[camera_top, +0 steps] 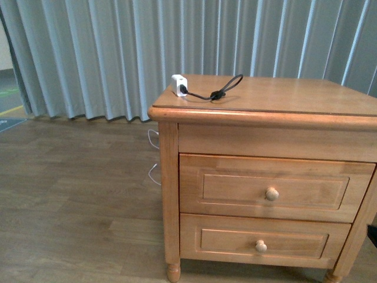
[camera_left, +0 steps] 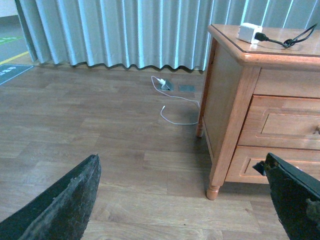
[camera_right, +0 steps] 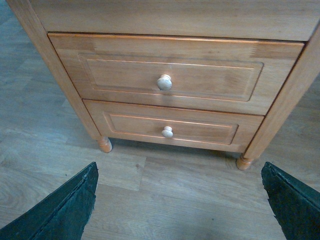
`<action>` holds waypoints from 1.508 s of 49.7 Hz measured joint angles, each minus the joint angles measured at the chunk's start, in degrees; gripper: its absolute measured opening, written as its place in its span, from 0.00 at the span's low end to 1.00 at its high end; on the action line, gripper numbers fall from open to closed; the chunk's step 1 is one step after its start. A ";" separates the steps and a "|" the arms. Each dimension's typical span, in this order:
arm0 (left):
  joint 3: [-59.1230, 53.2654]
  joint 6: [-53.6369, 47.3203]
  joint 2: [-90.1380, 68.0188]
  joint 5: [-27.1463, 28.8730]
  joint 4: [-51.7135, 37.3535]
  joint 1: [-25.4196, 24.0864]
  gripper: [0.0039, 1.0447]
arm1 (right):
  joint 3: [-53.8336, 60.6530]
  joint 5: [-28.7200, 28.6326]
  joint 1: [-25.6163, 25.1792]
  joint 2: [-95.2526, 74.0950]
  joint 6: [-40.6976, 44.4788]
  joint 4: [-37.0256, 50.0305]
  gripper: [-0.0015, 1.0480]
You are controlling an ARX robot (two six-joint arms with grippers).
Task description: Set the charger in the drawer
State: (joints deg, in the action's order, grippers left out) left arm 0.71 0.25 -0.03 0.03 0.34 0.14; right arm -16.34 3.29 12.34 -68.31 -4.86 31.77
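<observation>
Atop the nightstand (camera_top: 283,94) sits the charger (camera_top: 179,85), drawer (camera_top: 235,187) closed below — left claw (camera_left: 182,157) and right claw (camera_right: 180,165) both released, empty.

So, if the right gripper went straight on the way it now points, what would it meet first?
Most likely the front of the light-brown wooden nightstand, around its lower drawer. Nothing stands between it and the open right gripper, though depth is unclear.

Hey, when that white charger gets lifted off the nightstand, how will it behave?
The charger is small and boxy, so probably light and unlikely to roll. Its thin looped cable will likely dangle floppily and may snag.
</observation>
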 joint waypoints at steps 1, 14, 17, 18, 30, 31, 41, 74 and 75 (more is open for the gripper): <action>0.00 0.00 0.00 0.00 0.00 0.00 0.95 | -0.76 0.07 0.22 -1.75 -0.09 0.79 0.92; 0.00 0.00 0.00 0.00 0.00 0.02 0.95 | -11.85 0.98 3.56 -21.42 -0.77 7.45 0.92; 0.00 0.00 0.00 0.00 0.00 0.00 0.95 | -14.49 1.01 4.00 -24.90 -1.20 7.72 0.92; 0.00 0.00 0.00 0.00 0.00 0.00 0.95 | -15.50 1.14 4.17 -26.23 -1.29 7.80 0.92; 0.00 0.00 0.00 0.00 0.00 0.00 0.95 | -27.34 2.93 5.51 -39.85 -2.19 8.79 0.92; 0.00 0.00 0.00 0.00 0.00 0.02 0.95 | -28.24 3.06 5.53 -40.76 -2.29 8.94 0.92; 0.00 0.00 0.00 0.00 0.00 0.00 0.95 | -34.95 5.35 5.57 -48.33 -2.75 10.14 0.92; 0.00 0.00 0.00 0.00 0.00 0.02 0.95 | -48.76 9.09 2.97 -63.08 -3.56 10.12 0.92; 0.00 0.02 0.00 0.00 0.00 0.00 0.95 | -48.92 9.11 2.93 -63.32 -3.56 10.12 0.92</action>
State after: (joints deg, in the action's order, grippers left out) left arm 0.71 0.27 -0.03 0.03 0.34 0.14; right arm -65.25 12.40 15.27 -131.63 -8.43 41.89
